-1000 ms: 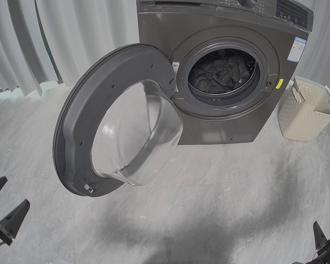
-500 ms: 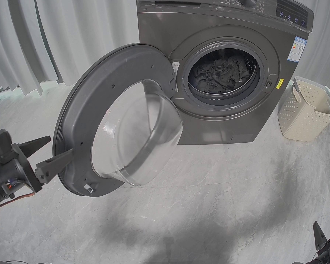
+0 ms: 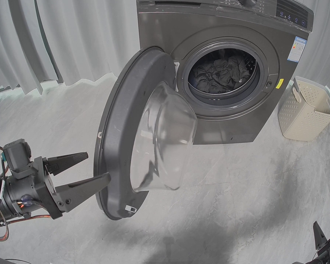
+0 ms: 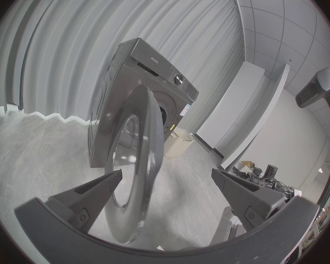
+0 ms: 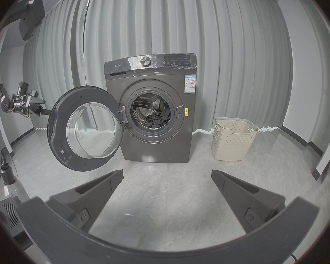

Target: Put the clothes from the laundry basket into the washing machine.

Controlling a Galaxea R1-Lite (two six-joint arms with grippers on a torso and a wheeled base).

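Starting at the left gripper (image 3: 98,165): spread wide, nothing held, low at 8 o'clock of the head view. Lower finger (image 3: 84,188) tip right at the free edge of the washer door (image 3: 117,129), apparently touching. Contact not confirmable, since the tip overlaps the rim.

Outward from there:
- Door half swung and seen nearly edge-on, long axis running 1 to 7 o'clock. Hinge (image 3: 176,70) at 1 o'clock from the claw, free edge at the claw itself.
- Past the door, at 2 o'clock from the claw, dark clothes (image 3: 220,72) piled inside the open drum of the washing machine (image 3: 216,19).
- Laundry basket (image 3: 306,109) on the floor just beside the machine, at its 3 o'clock. No clothes visible over the rim; bottom partly hidden.

Right gripper (image 3: 328,224) also spread wide and empty, at 5 o'clock of the view, well apart from the door.

Judged: loading looks finished, only shutting the door left. Left arm far nearer. Push needed on the door's outer face toward 2 o'clock, swinging about the hinge. Risk of the finger slipping off the curved rim.
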